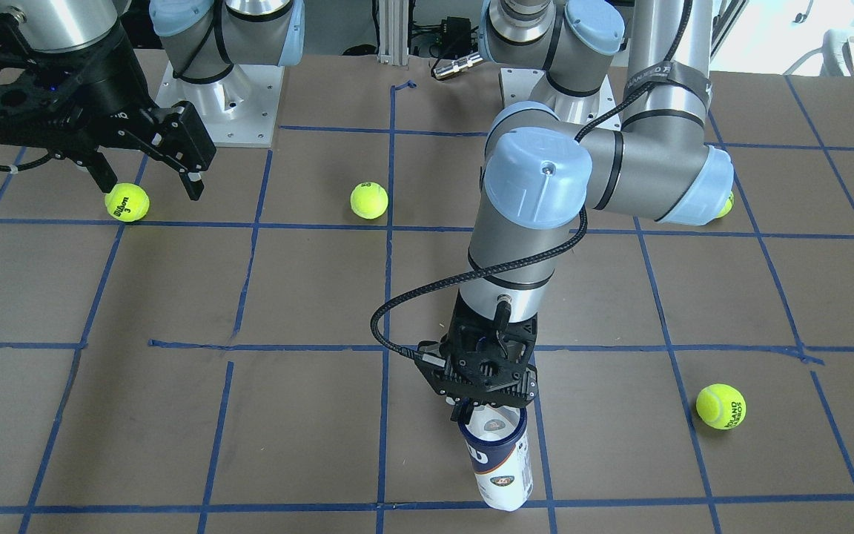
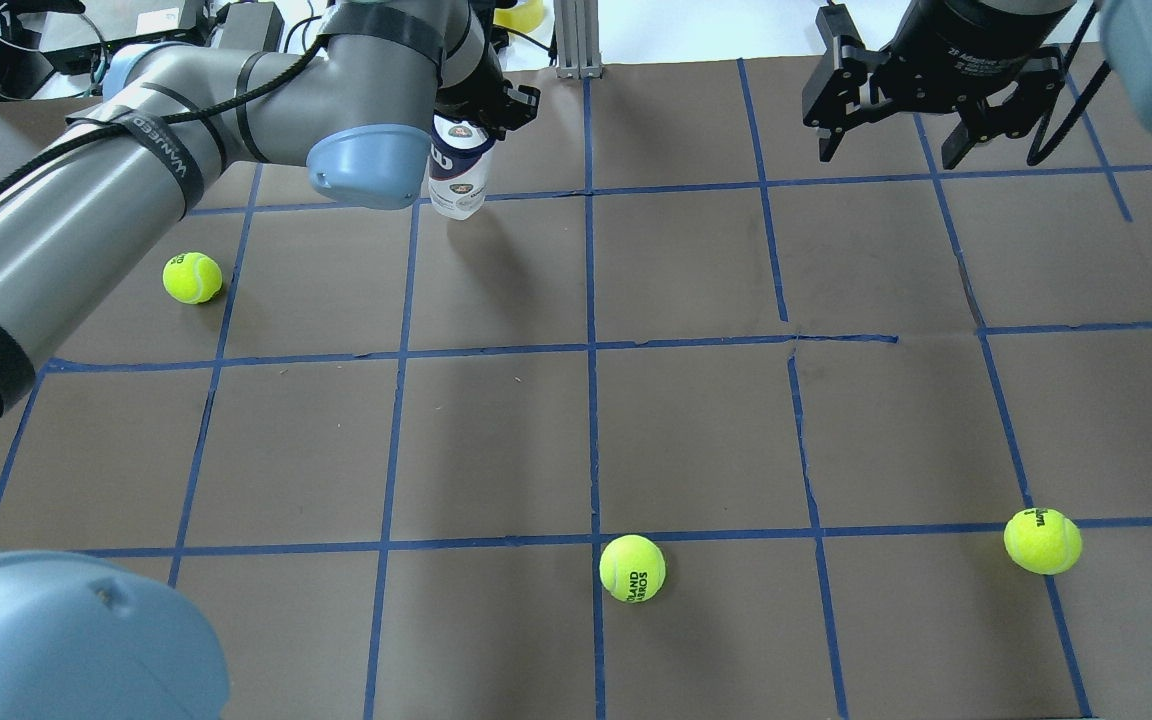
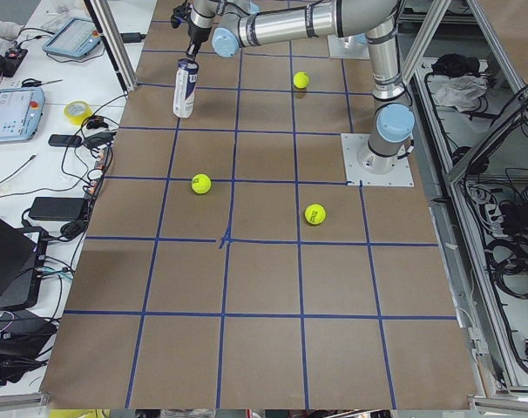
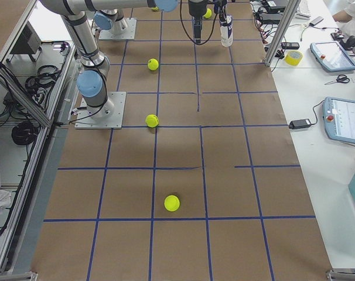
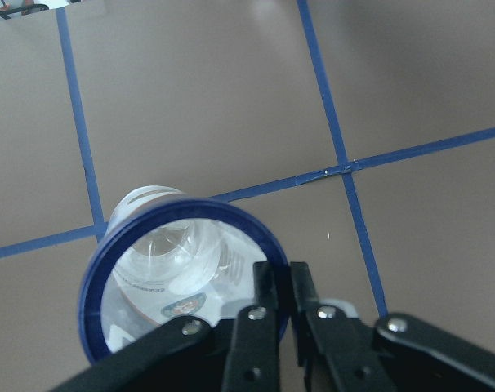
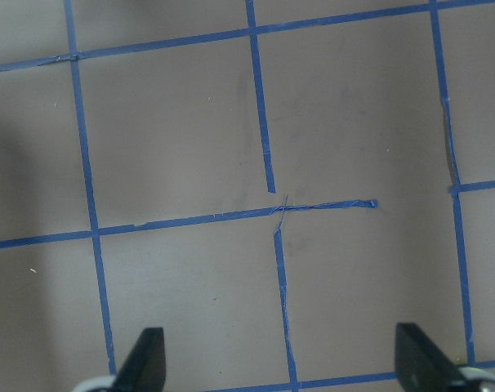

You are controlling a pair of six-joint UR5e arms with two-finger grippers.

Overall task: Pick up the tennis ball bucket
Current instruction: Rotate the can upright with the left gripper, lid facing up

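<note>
The left tool (image 5: 282, 276) is clamped on the tennis ball can (image 1: 502, 463) at three o'clock of its dark blue rim, the can standing upright toward eleven o'clock of the worktop (image 2: 696, 430) seen from overhead, while the right tool (image 2: 887, 156) hangs spread wide toward one o'clock.

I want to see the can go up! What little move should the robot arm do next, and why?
Probably raise the left gripper slowly, straight up. Its fingers pinch the dark blue rim of the upright tennis ball bucket, one inside, one outside. A thin rim grip could slip, so go gently. The right gripper is open, far away.
</note>
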